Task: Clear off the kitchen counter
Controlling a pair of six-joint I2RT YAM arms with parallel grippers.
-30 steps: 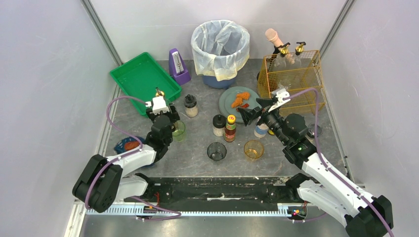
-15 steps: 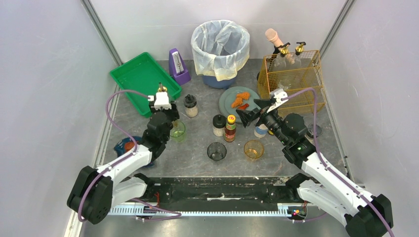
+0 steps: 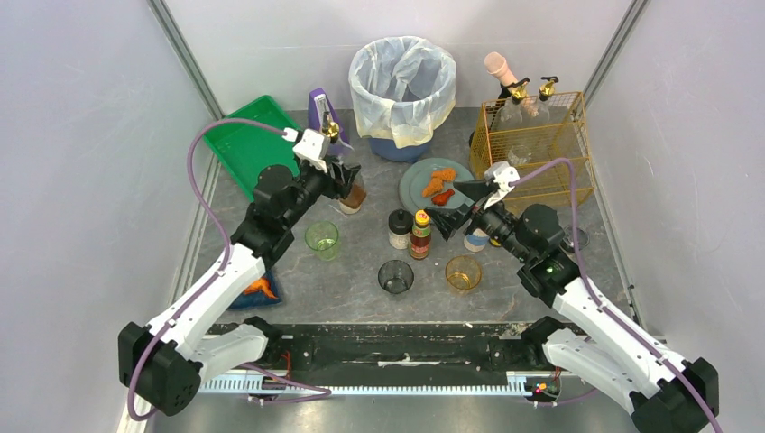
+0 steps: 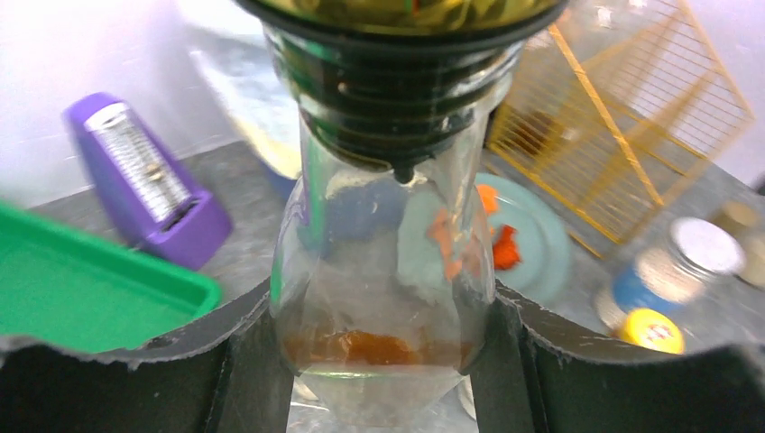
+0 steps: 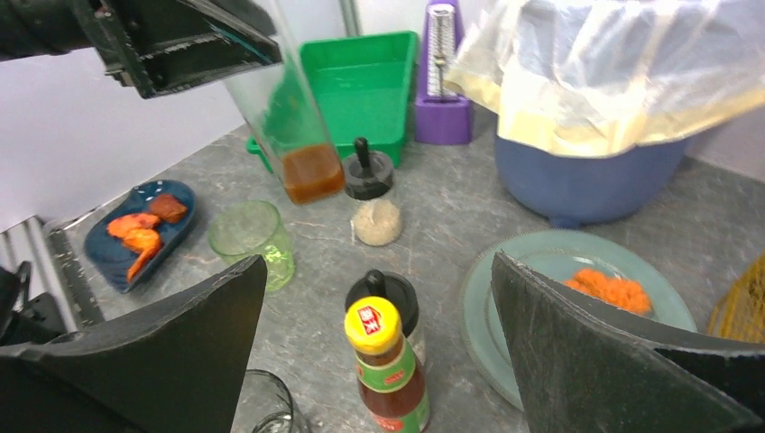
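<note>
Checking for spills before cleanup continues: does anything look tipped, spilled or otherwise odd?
Only the glass bottle with brown liquid in its base: it leans at an angle, clamped in the left gripper above the kitchen counter. No spill shows on the counter, and the other jars and cups stand upright.
</note>
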